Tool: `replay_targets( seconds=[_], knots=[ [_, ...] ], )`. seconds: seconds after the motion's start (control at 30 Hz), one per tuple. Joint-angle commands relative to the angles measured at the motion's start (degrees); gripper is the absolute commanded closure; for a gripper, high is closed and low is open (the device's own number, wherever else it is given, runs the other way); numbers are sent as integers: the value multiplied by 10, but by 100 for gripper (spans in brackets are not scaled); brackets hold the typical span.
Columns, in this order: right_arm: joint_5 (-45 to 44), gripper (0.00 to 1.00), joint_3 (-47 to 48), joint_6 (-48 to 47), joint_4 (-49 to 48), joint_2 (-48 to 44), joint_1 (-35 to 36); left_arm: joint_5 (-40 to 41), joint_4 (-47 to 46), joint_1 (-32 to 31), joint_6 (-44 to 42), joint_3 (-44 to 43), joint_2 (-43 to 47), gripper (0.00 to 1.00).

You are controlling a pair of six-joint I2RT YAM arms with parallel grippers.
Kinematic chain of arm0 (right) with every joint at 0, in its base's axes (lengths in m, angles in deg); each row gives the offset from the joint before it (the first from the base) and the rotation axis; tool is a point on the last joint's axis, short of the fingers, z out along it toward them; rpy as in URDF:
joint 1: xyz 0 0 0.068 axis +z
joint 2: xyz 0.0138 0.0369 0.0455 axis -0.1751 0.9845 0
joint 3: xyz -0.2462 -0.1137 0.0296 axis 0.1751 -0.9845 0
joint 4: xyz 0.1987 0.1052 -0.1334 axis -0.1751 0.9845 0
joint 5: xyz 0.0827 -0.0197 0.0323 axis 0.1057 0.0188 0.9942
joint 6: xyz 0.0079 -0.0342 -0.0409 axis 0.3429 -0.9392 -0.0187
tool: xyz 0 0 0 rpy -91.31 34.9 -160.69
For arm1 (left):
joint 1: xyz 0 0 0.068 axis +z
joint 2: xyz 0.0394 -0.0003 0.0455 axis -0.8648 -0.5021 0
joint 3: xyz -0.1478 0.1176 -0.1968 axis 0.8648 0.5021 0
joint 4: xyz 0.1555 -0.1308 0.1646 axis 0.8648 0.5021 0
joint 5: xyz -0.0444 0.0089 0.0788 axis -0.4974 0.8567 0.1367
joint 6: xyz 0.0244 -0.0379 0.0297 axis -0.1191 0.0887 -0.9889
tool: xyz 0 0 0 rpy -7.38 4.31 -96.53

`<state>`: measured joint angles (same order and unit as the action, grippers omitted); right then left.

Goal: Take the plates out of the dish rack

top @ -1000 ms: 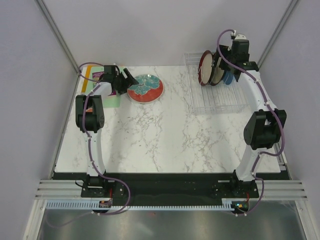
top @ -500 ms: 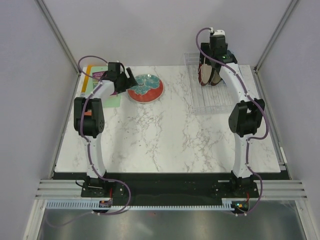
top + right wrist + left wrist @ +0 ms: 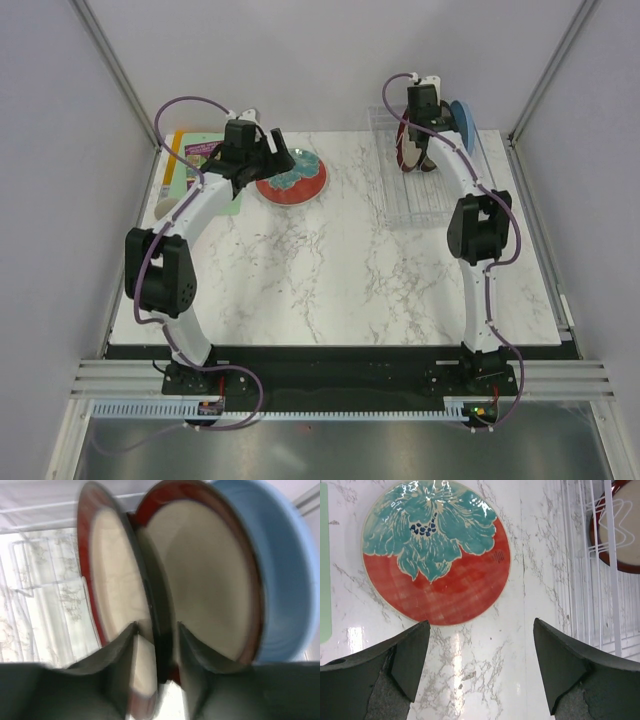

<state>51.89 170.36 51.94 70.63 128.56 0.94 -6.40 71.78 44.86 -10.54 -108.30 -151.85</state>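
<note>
The red plate with a teal flower (image 3: 292, 177) (image 3: 436, 552) lies flat on the marble at the back left. My left gripper (image 3: 272, 152) (image 3: 480, 622) hovers open just short of its near rim, holding nothing. The clear dish rack (image 3: 430, 195) (image 3: 590, 555) stands at the back right. Upright in it are two dark red-rimmed cream plates (image 3: 107, 580) (image 3: 205, 580) and a light blue plate (image 3: 462, 120) (image 3: 285, 575). My right gripper (image 3: 420, 118) (image 3: 156, 625) is over the rack, shut on the rim of the left dark red-rimmed plate (image 3: 407, 150), one finger on each side.
A green and purple book (image 3: 187, 160) lies at the back left beside the left arm, its green edge (image 3: 324, 565) showing. Slanted frame posts (image 3: 110, 60) rise at both back corners. The rack's near slots (image 3: 440, 205) hold nothing.
My right gripper swung left along the rack over the red-rimmed plates and closed on a rim. The left arm drew back from the red plate, still open.
</note>
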Motion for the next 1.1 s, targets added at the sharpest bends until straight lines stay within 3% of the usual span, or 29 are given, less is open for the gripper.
replay_targets(
  seconds=[0.0, 0.03, 0.13, 0.27, 0.4, 0.53, 0.67, 1.07],
  knots=[
    [-27, 71, 36, -10, -16, 5, 1, 6, -26, -10, -5, 39, 55, 9],
    [-27, 90, 37, -10, -18, 5, 0, 0, -30, -10, -3, 42, 58, 9],
    [-28, 100, 34, -15, -20, -2, 5, -7, -33, -13, 3, 50, 65, 9],
    [-103, 100, 0, -59, -79, -32, 36, -12, -36, -21, 12, 52, 67, 9],
    [-272, 100, -25, -136, -155, -47, 75, -10, -36, -32, 13, 61, 72, 9],
    [-344, 100, -39, -160, -202, -64, 91, -6, -36, -41, 13, 76, 87, 9],
    [-352, 100, -74, -155, -225, -96, 93, 2, -34, -42, 10, 93, 102, 0],
    [-332, 100, -109, -139, -208, -190, 94, -38, -37, -41, 21, 105, 121, 0]
  ],
)
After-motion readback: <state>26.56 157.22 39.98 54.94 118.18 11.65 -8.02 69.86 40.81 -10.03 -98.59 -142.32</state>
